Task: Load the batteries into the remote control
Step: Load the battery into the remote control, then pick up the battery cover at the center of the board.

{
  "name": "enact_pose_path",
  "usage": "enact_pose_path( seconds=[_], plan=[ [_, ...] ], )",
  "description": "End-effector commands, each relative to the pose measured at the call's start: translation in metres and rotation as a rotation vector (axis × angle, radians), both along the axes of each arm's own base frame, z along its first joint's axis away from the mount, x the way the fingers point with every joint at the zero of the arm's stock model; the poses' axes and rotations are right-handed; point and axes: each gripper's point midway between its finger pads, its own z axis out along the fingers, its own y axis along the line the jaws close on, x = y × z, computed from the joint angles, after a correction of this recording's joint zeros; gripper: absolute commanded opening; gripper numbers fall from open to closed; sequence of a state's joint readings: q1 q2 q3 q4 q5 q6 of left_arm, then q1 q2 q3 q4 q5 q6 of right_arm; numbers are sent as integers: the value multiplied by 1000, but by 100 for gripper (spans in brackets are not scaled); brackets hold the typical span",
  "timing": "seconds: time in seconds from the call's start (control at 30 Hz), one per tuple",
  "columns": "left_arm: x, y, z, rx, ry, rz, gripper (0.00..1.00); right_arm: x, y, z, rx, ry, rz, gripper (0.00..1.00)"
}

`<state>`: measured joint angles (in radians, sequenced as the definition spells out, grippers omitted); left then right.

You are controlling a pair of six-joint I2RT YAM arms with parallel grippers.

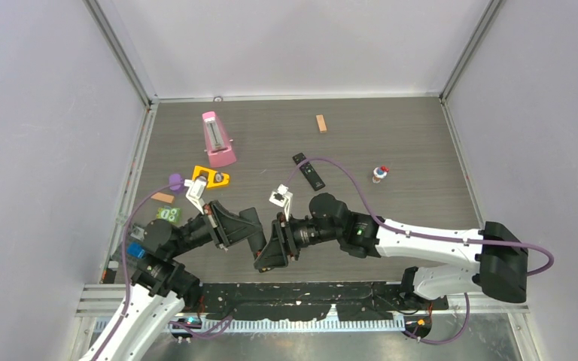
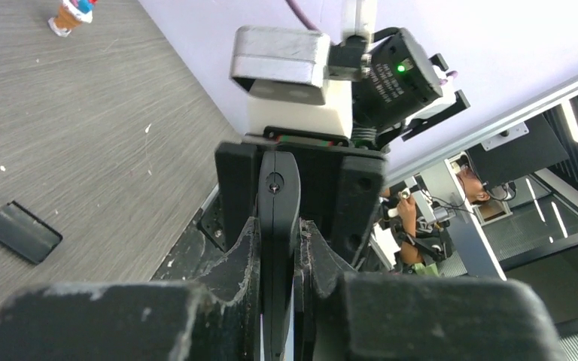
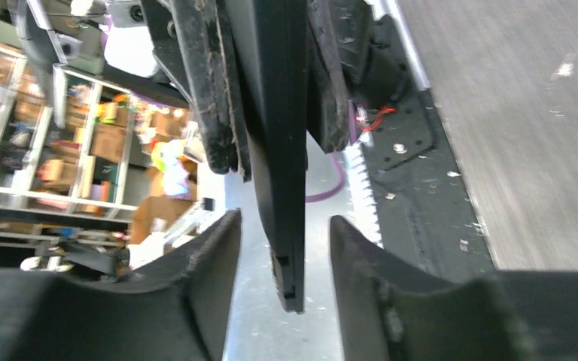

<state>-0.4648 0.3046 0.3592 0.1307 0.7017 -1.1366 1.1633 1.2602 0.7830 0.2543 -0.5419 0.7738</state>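
Black hard-plastic remote control (image 2: 278, 195) held edge-on above the tabletop (image 2: 83, 135), near 6 o'clock. Left pincer (image 2: 280, 252) clamped on it; right pincer (image 3: 282, 226) apart, straddling its free end. Judged light, stiff, smooth: grip flat faces mid-body. No batteries discernible.

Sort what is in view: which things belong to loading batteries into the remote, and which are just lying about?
Job: remote control, clamped in the left gripper; right gripper, open around it; black bar on the table, probably. The batteries cannot be made out.
Lying about: pink metronome, wooden block, small toy, yellow piece.
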Motion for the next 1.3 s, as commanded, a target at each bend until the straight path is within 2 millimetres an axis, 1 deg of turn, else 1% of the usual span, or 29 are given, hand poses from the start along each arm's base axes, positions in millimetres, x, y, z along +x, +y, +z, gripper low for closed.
enact_pose_path(
  seconds=[0.0,0.03,0.07,0.1,0.13,0.17,0.2,0.23,0.27,0.3,0.33,0.37,0.4,0.43,0.47,0.5,0.53,0.57,0.6,0.63,0.67,0.7,0.73,0.77,0.8,0.9,1.0,1.23,1.27],
  plan=[
    [9,1,-12,39,14,45,0,26,-8,8,-45,-70,-165,64],
    [15,4,-19,67,33,84,0,29,-13,6,-64,-72,-192,68],
    [23,9,-27,100,56,137,0,36,-18,-2,-96,-78,-246,74],
    [31,15,-36,139,82,199,0,39,-24,2,-91,-86,-274,76],
    [43,24,-46,179,113,286,0,46,-29,-7,-121,-88,-324,78],
    [51,33,-54,218,142,357,0,48,-35,-6,-125,-91,-352,79],
    [57,41,-63,256,172,416,0,56,-43,-18,-172,-92,-409,80],
    [62,49,-70,287,189,471,0,60,-50,-18,-180,-98,-443,80],
    [66,57,-75,314,206,517,0,70,-59,-28,-226,-111,-511,80],
    [68,63,-80,334,221,555,0,75,-65,-35,-257,-119,-545,80],
    [70,69,-83,347,230,592,0,83,-75,-50,-333,-139,-600,78],
    [71,75,-86,357,238,625,0,87,-80,-57,-372,-158,-617,74],
    [73,82,-87,364,244,666,0,94,-88,-72,-455,-177,-650,71],
    [74,89,-89,373,252,705,0,97,-91,-79,-499,-199,-656,63],
    [75,97,-90,378,253,748,0,103,-95,-91,-582,-217,-674,59],
    [76,103,-91,383,254,781,0,104,-96,-97,-628,-237,-669,51],
    [75,108,-91,385,255,804,0,109,-97,-108,-708,-259,-676,48],
    [75,111,-90,380,254,818,0,110,-96,-113,-747,-282,-671,44],
    [74,112,-91,378,254,824,0,116,-94,-122,-823,-308,-681,42],
    [74,113,-90,373,251,827,0,119,-93,-126,-857,-333,-686,39],
    [73,113,-90,373,251,828,0,122,-88,-136,-916,-344,-677,37],
    [73,112,-89,370,250,823,0,124,-87,-140,-944,-363,-685,35],
    [73,112,-89,371,249,821,0,128,-84,-150,-996,-376,-681,33],
    [72,111,-89,373,249,814,0,131,-83,-153,-1018,-389,-697,31],
    [72,110,-90,373,250,806,0,133,-81,-161,-1051,-395,-692,30],
    [71,104,-90,371,251,776,0,134,-73,-179,-1084,-395,-673,27],
    [72,101,-92,370,254,764,0,134,-71,-188,-1100,-391,-667,26],
    [72,99,-91,360,250,753,0,133,-78,-203,-1143,-368,-669,24],
    [72,98,-91,361,251,751,0,134,-79,-205,-1144,-361,-669,22]
  ],
)
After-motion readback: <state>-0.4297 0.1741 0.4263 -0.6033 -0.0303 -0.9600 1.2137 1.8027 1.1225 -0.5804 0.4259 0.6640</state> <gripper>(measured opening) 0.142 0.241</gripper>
